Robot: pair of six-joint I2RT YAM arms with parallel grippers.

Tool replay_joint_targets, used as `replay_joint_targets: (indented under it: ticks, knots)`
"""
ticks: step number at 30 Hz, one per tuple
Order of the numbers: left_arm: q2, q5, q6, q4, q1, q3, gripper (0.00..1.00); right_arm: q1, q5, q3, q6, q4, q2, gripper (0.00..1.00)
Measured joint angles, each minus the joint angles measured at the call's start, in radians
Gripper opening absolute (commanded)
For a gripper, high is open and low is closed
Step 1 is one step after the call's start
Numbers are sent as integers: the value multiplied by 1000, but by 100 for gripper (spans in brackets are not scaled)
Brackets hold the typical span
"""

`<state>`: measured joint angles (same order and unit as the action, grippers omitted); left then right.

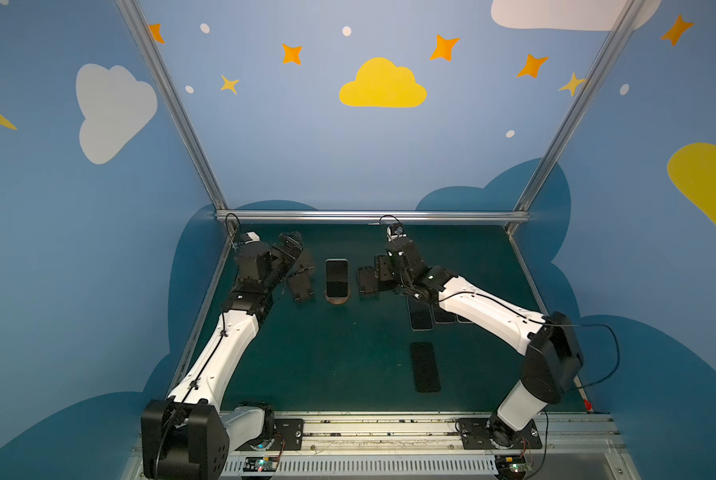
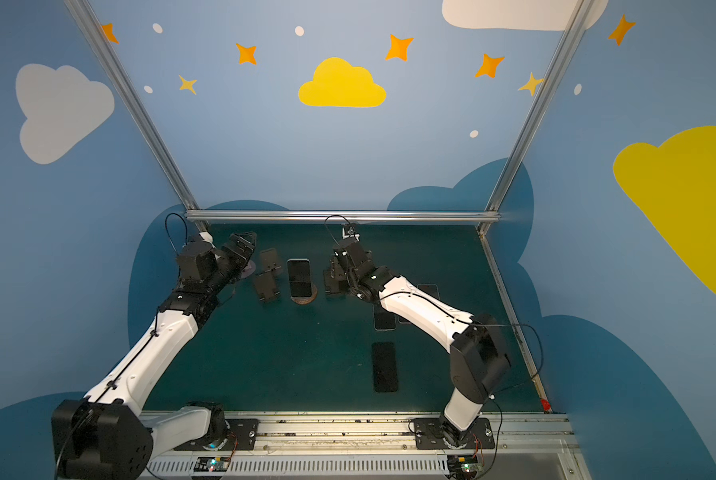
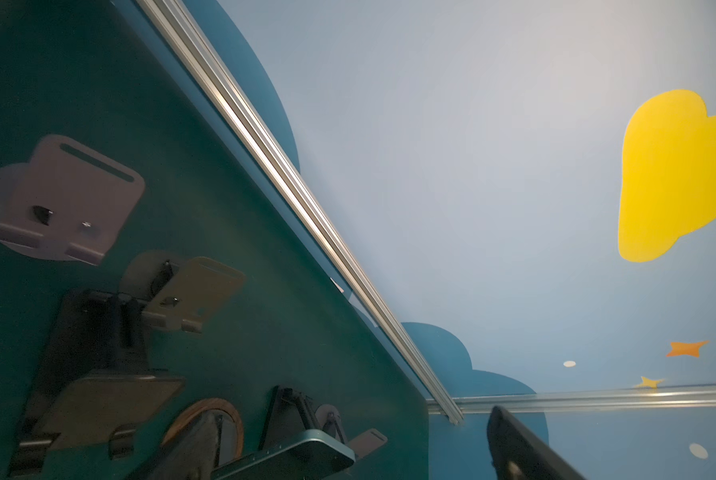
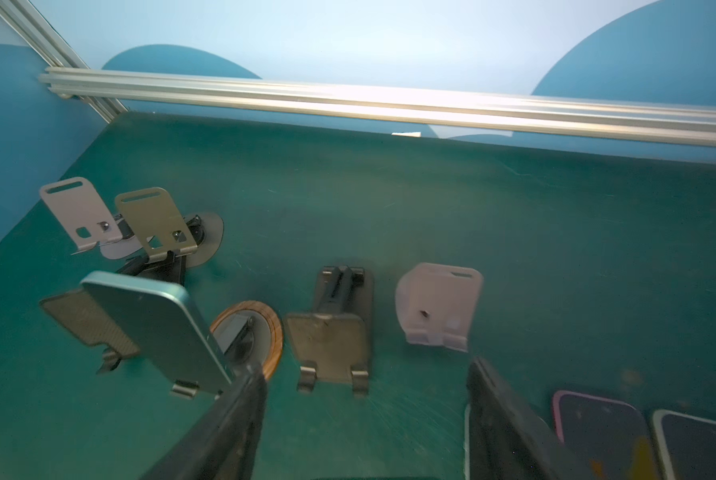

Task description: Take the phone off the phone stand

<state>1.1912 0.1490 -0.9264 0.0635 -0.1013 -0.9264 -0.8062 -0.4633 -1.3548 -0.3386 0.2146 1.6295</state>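
Right gripper point(image 4: 366, 372) low over the table point(image 4: 472, 208), jaws apart, nothing in them. Beside one finger point(image 4: 506, 424), spare phones point(image 4: 597, 432) flat on it. Just off the other finger point(image 4: 227, 419): the phone point(image 4: 157, 332), leaning back on its stand point(image 4: 276, 336), lower edge caught in the lip. Looks stiff, slick, glass-faced; light enough, but quick to slip and costly to drop. Best pinched across the long side edges, upper half, clear of the lip, then drawn up and out. Just past it, empty stands point(image 4: 331, 345). Farther across, on the phone's far side, left gripper point(image 1: 293, 246), jaws wide, holding nothing.
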Motion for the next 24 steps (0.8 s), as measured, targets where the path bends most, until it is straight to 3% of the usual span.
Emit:
replay_joint_targets:
  ticks: [7, 14, 19, 24]
  knots:
    - [0, 15, 34, 5, -101, -1, 100, -2, -81, 194, 21, 98, -283, 63]
    - [6, 24, 79, 0, -256, -21, 100, 14, -138, 348, -25, 348, -580, 62]
    - [10, 34, 116, -2, -356, -48, 100, 44, -146, 412, -85, 505, -700, 61]
    - [10, 33, 134, -7, -383, -51, 100, 83, -128, 512, -131, 571, -751, 61]
